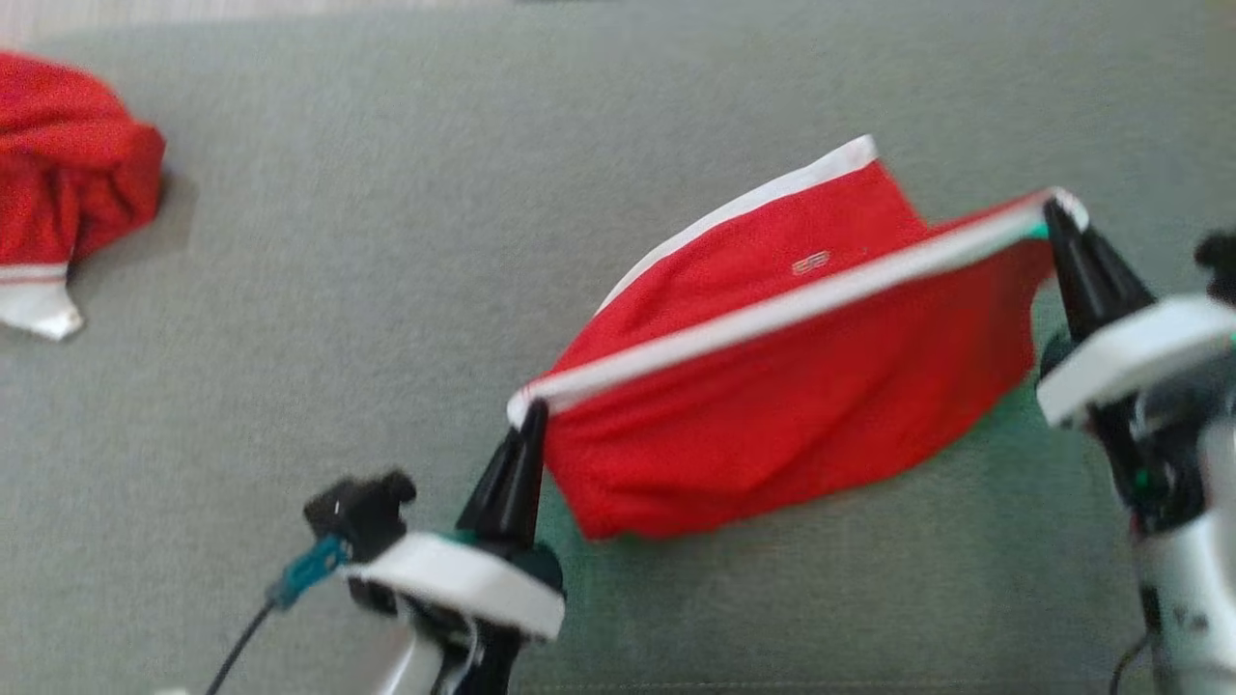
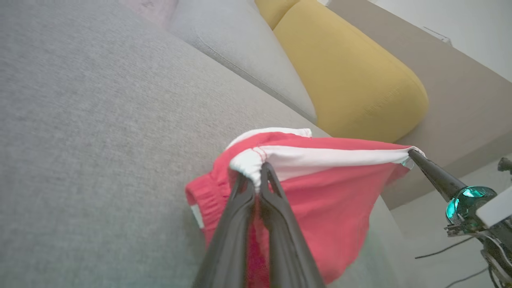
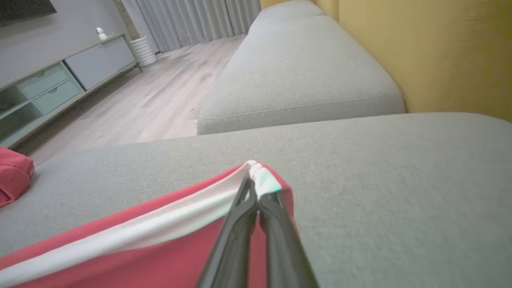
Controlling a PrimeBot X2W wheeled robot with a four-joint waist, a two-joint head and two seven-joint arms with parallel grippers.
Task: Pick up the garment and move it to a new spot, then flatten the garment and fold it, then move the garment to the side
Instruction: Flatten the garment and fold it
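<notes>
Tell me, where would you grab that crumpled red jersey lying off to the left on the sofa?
Probably the white sleeve end sticking out at the near side of the jersey, approached from the front, low over the sofa. It lies flat and free, while the rest is bunched in thick folds. The left gripper, nearer, is shut on the other red cloth.

Grey fabric sofa seat [image 3: 360,160]; yellow back cushion [image 2: 352,80]; pale wood floor [image 3: 160,100]; grey curtains [image 3: 192,20]; low media cabinet [image 3: 60,84] far left.
</notes>
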